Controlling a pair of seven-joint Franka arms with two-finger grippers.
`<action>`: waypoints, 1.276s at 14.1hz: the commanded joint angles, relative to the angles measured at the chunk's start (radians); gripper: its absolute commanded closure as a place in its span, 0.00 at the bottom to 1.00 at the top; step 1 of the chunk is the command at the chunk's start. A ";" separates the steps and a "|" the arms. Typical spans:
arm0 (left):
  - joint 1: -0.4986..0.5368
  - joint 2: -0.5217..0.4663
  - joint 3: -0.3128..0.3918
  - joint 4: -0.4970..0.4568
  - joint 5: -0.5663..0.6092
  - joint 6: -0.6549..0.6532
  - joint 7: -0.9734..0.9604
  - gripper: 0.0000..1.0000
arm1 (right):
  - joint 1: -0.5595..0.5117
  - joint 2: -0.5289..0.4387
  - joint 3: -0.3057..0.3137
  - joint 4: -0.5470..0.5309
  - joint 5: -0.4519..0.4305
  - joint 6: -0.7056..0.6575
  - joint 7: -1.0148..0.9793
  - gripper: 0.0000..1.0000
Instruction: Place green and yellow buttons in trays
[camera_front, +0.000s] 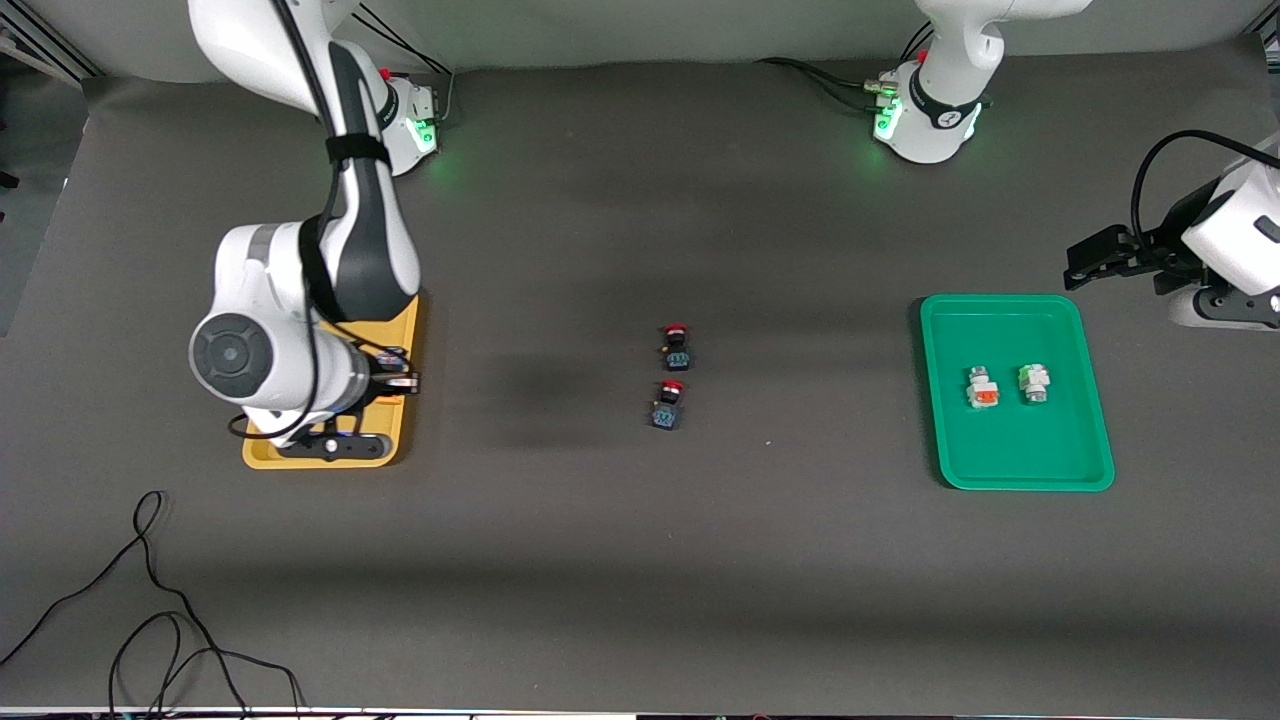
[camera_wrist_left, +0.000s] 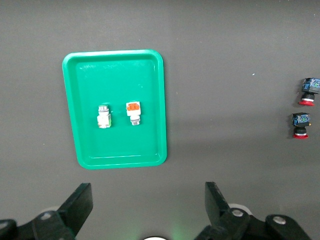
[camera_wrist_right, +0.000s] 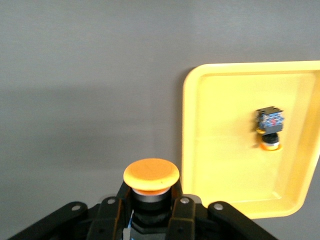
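My right gripper (camera_wrist_right: 151, 196) is shut on a dark-bodied button with an orange-yellow cap (camera_wrist_right: 151, 175). It holds the button in the air by the rim of the yellow tray (camera_wrist_right: 210, 150); in the front view the gripper (camera_front: 398, 381) is high over that tray (camera_front: 405, 425). A second yellow-capped button (camera_wrist_right: 269, 128) lies in the yellow tray. The green tray (camera_front: 1015, 450) holds the orange-accented white button (camera_front: 983, 388) and the green-accented white button (camera_front: 1034, 383). My left gripper (camera_front: 1090, 262) is open and empty, waiting above the table beside the green tray (camera_wrist_left: 150, 100).
Two dark-bodied red-capped buttons (camera_front: 677, 347) (camera_front: 668, 405) stand at the table's middle, also in the left wrist view (camera_wrist_left: 307, 91) (camera_wrist_left: 300, 125). A black cable (camera_front: 150, 600) lies near the front edge at the right arm's end.
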 joint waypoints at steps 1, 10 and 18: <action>-0.023 0.002 0.018 0.019 -0.005 -0.026 -0.001 0.00 | 0.006 -0.006 -0.028 -0.090 0.001 0.094 -0.110 1.00; -0.023 0.002 0.016 0.017 0.010 -0.027 0.001 0.00 | -0.045 0.054 -0.010 -0.384 0.171 0.533 -0.336 1.00; -0.024 0.002 0.000 0.014 0.067 -0.026 0.001 0.00 | -0.073 0.042 0.010 -0.392 0.179 0.538 -0.367 0.01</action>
